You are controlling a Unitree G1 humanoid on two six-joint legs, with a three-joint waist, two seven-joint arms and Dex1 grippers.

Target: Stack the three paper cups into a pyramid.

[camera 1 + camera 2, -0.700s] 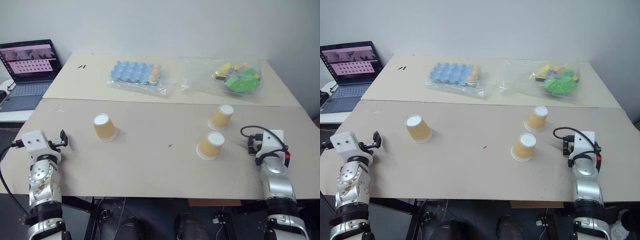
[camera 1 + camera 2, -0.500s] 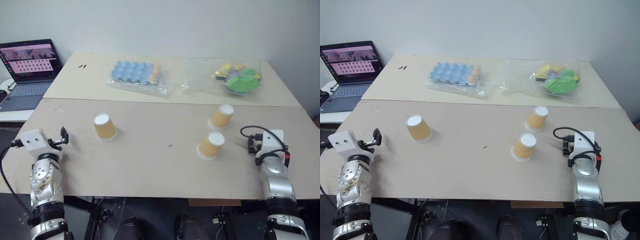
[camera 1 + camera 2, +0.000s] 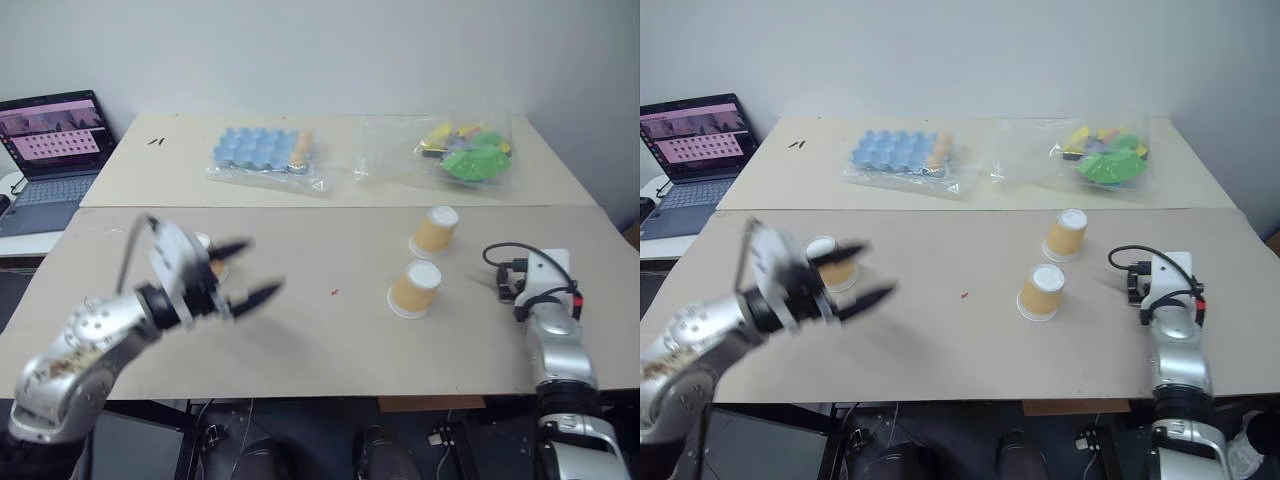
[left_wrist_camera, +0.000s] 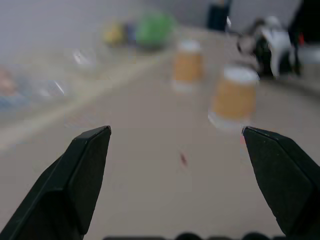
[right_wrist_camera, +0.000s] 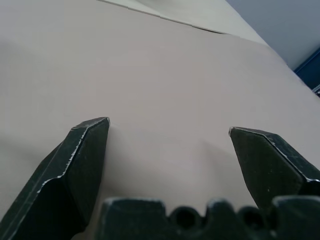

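Three tan paper cups stand upside down on the table. One cup [image 3: 828,262] is at the left, partly hidden behind my left gripper [image 3: 262,268]. That gripper hangs open and empty just in front of the cup, pointing right across the table. The other two cups [image 3: 433,230] [image 3: 414,288] stand apart at the right and appear ahead of the left gripper in its wrist view [image 4: 188,65] [image 4: 232,97]. My right gripper [image 5: 169,127] rests open and empty over bare table near the right edge, to the right of the nearer cup.
At the back of the table lie a blue egg tray in a clear bag [image 3: 262,152] and a clear bag of colourful toys [image 3: 465,155]. A laptop [image 3: 45,130] stands on a side table at the far left. A seam [image 3: 330,207] runs across the table.
My left arm has swung in from the table's left edge toward the middle and now points right, in front of the left cup. The right arm and all cups have stayed put.
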